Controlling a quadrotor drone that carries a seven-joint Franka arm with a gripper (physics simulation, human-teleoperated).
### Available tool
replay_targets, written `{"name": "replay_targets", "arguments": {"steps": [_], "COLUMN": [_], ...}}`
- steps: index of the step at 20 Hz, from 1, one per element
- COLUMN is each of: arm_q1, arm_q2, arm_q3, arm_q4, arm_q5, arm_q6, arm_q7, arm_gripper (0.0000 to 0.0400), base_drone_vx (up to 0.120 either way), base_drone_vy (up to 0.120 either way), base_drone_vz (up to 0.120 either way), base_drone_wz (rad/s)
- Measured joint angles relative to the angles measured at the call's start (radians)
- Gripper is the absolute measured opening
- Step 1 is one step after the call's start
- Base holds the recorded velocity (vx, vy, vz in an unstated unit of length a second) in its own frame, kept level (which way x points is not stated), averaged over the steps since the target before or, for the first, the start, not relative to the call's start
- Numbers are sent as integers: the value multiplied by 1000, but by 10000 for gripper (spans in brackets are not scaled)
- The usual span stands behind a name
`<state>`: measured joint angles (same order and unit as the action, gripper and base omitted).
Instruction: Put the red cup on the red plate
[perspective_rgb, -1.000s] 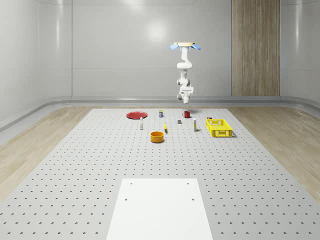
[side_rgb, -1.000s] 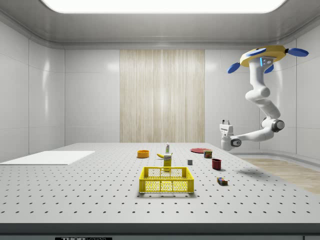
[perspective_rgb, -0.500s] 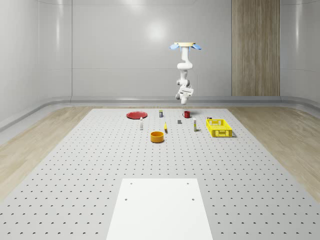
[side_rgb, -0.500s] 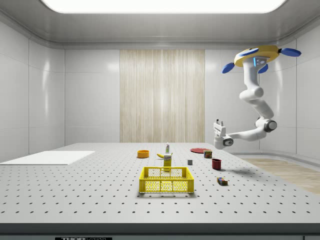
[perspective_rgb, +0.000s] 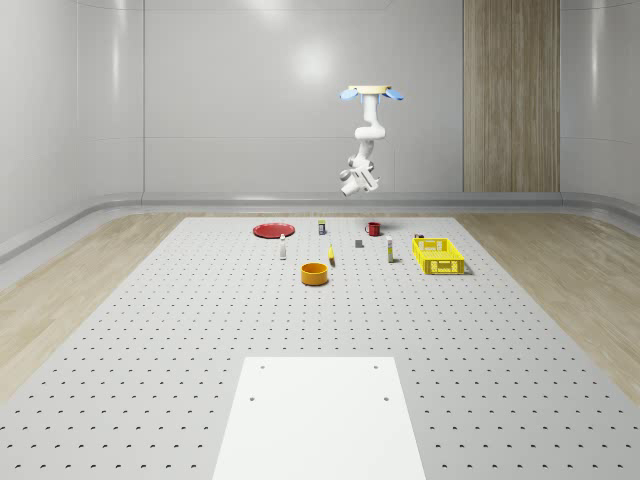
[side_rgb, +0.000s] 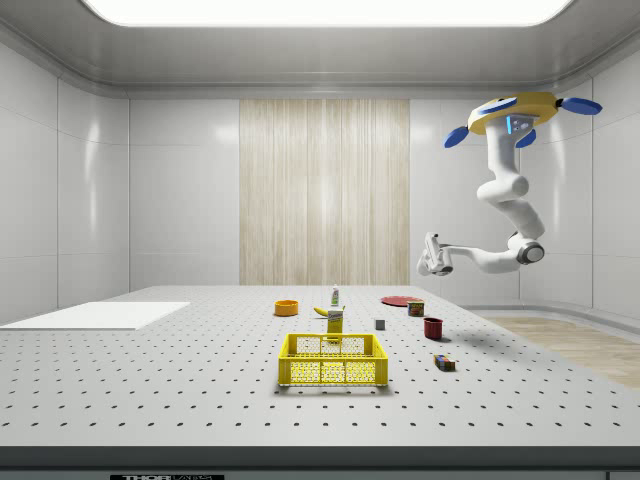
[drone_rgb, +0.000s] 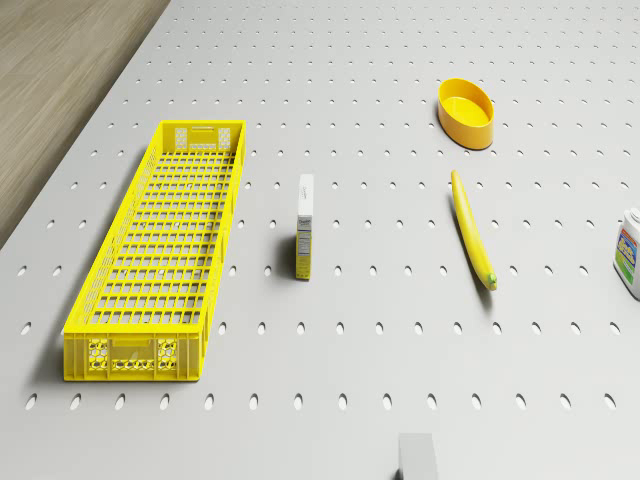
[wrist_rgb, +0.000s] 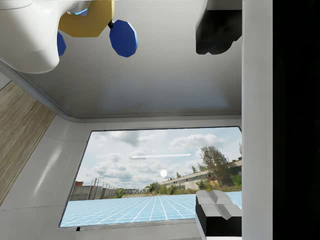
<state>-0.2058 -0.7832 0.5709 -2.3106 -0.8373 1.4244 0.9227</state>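
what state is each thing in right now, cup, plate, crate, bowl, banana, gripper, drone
red cup: upright on the table, not held
red plate: flat on the table, nothing on it
yellow crate: upright, nothing inside
yellow bowl: upright, nothing inside
banana: lying flat
gripper: open, raised, holding nothing
drone: hovering high over the table's far end

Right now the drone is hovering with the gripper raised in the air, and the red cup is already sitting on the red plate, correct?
Not quite. The whole-scene view shows the red cup standing on the table, apart from the red plate. The rest holds: the drone hovers above the table's far end, gripper raised in the air.
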Motion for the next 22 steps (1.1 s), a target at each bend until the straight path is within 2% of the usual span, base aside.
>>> {"name": "replay_targets", "arguments": {"steps": [4,7,9,12,15,18,22], "arm_q1": [-148,-302,-411,-552,-656,-724,-779], "arm_q2": [-58,-101,-127,-164,-196,-223,-253], "arm_q3": [248,393,467,547,598,631,658], "arm_q4": [-258,-419,-487,-544,-569,-580,-585], "arm_q5": [-453,-747,-889,-1026,-1097,-1132,-1148], "arm_q6": [-7,-58,-105,-171,-218,-244,-257], "arm_q7": [144,279,362,461,529,574,611], "arm_gripper": [400,400,400,400,400,400,400], "base_drone_vx": [0,0,0,0,0,0,0], "base_drone_vy": [0,0,0,0,0,0,110], "base_drone_vz": [-120,-80,-120,-120,-120,-120,-120], "base_drone_wz": [0,0,0,0,0,0,0]}}
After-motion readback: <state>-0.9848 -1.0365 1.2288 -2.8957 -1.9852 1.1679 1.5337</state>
